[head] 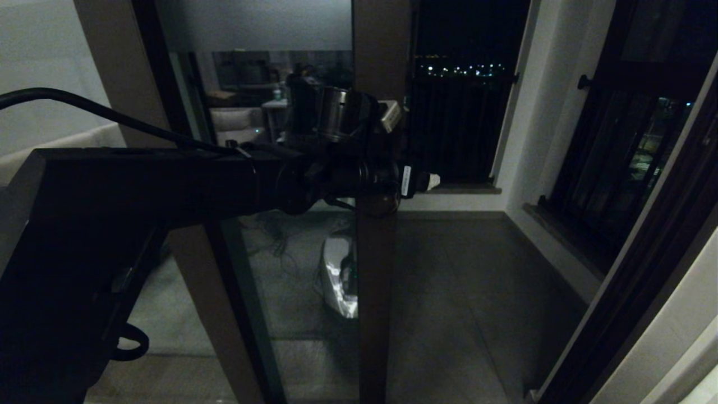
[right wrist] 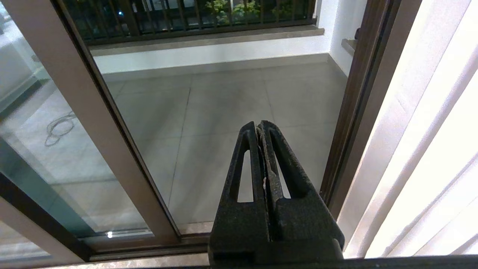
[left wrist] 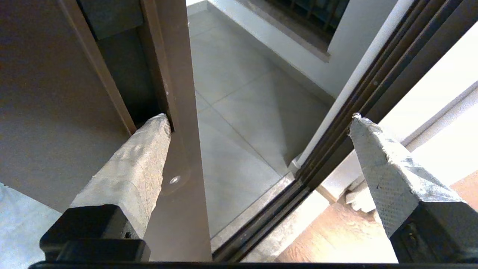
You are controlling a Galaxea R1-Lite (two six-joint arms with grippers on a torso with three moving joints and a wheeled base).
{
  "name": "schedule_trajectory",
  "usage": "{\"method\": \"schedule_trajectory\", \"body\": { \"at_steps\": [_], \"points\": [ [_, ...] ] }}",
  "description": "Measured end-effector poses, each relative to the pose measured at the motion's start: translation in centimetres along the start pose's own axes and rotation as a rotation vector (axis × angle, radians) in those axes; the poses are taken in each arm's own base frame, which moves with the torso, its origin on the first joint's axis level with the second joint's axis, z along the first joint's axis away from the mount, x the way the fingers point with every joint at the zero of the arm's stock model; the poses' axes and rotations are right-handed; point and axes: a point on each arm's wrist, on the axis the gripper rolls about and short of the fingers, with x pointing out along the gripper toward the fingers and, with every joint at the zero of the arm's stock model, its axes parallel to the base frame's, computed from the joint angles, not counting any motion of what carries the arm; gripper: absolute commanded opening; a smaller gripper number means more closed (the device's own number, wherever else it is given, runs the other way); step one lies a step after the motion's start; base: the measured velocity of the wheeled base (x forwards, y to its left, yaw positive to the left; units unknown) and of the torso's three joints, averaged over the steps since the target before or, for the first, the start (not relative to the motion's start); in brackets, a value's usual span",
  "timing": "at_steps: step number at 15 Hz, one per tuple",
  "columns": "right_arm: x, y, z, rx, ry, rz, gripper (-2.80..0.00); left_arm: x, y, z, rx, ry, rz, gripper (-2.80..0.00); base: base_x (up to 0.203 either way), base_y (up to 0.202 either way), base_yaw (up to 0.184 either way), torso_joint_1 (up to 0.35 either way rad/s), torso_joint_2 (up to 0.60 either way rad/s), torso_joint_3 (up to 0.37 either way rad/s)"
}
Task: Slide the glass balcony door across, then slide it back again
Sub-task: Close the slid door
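Left gripper [left wrist: 257,117] spread wide, one finger [left wrist: 138,160] against glass balcony door [left wrist: 179,74] stile

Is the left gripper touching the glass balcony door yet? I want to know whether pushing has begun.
Touching: in the left wrist view one finger of the open left gripper lies against the glass balcony door stile.

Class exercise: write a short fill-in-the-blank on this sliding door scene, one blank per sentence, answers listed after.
1. The left gripper is wide ____.
2. One of its fingers sits at the edge of the glass balcony door ____.
3. The right gripper is ____.
4. Beyond the door lies a tiled balcony ____.

Answers: open; stile; shut; floor
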Motion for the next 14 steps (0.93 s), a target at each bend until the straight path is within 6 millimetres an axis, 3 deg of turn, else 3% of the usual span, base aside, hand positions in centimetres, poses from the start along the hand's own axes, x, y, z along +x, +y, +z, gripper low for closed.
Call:
{"method": "schedule_trajectory", "body": {
  "at_steps": [14],
  "points": [
    [0.0,0.0,0.0,0.000,0.000,0.000,-2.80,0.3,-2.3,0.2,0.018,-0.034,-0.041,0.00,0.000,0.000,0.000,0.000,0.00,0.000]
  ]
}}
